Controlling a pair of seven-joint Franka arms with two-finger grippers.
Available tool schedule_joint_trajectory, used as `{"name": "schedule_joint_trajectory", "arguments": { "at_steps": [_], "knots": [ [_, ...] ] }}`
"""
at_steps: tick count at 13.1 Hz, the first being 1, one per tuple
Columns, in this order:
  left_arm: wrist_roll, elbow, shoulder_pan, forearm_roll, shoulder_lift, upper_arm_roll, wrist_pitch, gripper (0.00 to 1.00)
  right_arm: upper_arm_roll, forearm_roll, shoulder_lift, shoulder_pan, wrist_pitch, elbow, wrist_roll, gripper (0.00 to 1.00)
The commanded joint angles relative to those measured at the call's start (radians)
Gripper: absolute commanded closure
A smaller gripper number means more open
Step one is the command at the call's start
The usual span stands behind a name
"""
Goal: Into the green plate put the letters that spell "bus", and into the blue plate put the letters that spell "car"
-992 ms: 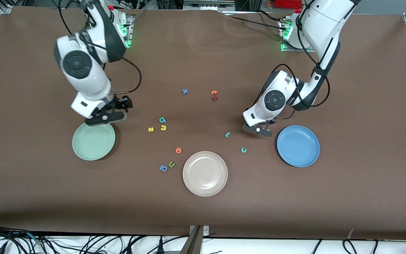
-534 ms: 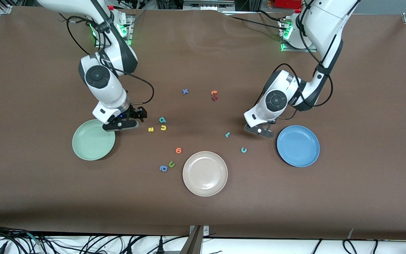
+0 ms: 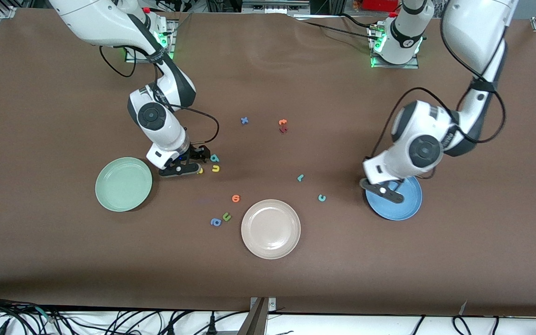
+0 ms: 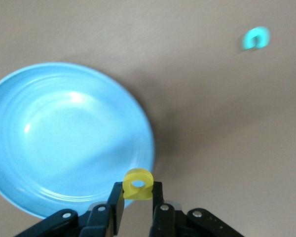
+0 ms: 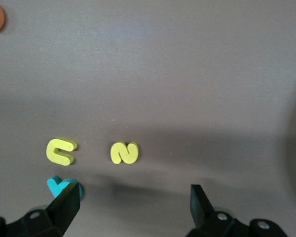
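My left gripper [image 4: 138,210] is clenched on the yellow "a" [image 4: 137,183] and hangs over the rim of the blue plate [image 3: 407,207]. My right gripper [image 5: 133,202] stands wide with nothing in it, low over the yellow "s" [image 5: 124,152], with the yellow "u" [image 5: 60,150] and teal "b" [image 5: 59,186] just beside. The teal "r" [image 3: 300,177] and teal "c" [image 3: 322,197] lie between the plates. The green plate [image 3: 123,184] holds no letters. A beige plate [image 3: 271,228], two orange letters [image 3: 236,198], an olive "u" [image 3: 226,216] and a blue letter [image 3: 215,222] lie around.
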Motion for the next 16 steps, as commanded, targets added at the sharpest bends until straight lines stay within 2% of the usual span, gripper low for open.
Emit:
{"name": "schedule_joint_trajectory", "arguments": {
  "at_steps": [1,2,3,5,7,9,10,11,13,16],
  "knots": [
    [0.053,0.041,0.043,0.032,0.060,-0.010,-0.005,0.56,0.004,-0.013,0.022,0.004,0.031,0.009,0.024,0.01],
    [0.053,0.041,0.041,0.030,0.060,-0.010,-0.005,0.16,0.004,-0.009,0.035,0.007,0.057,0.011,0.024,0.01],
    [0.051,0.041,0.041,0.018,0.058,-0.013,-0.007,0.00,0.002,-0.009,0.049,0.010,0.077,0.012,0.033,0.01],
    [0.034,0.041,0.025,0.012,0.054,-0.024,-0.010,0.00,0.001,-0.012,0.062,0.010,0.086,0.020,0.044,0.06],
    [-0.048,0.041,0.017,-0.049,0.049,-0.073,-0.014,0.00,0.001,-0.013,0.078,0.010,0.091,0.032,0.044,0.06],
    [-0.162,0.048,-0.008,-0.046,0.057,-0.112,0.001,0.00,0.001,-0.013,0.091,0.013,0.095,0.043,0.044,0.14],
    [-0.170,0.073,-0.040,-0.043,0.075,-0.110,0.030,0.00,0.001,-0.013,0.095,0.013,0.095,0.043,0.044,0.20],
    [-0.171,0.105,-0.075,-0.043,0.104,-0.109,0.068,0.00,-0.001,-0.015,0.095,0.013,0.095,0.043,0.044,0.21],
    [-0.173,0.188,-0.129,-0.046,0.184,-0.106,0.117,0.00,-0.005,-0.016,0.098,0.013,0.095,0.043,0.044,0.23],
    [-0.168,0.301,-0.159,-0.043,0.268,-0.098,0.122,0.07,-0.022,-0.018,0.103,0.013,0.097,0.049,0.043,0.23]
  ]
}}
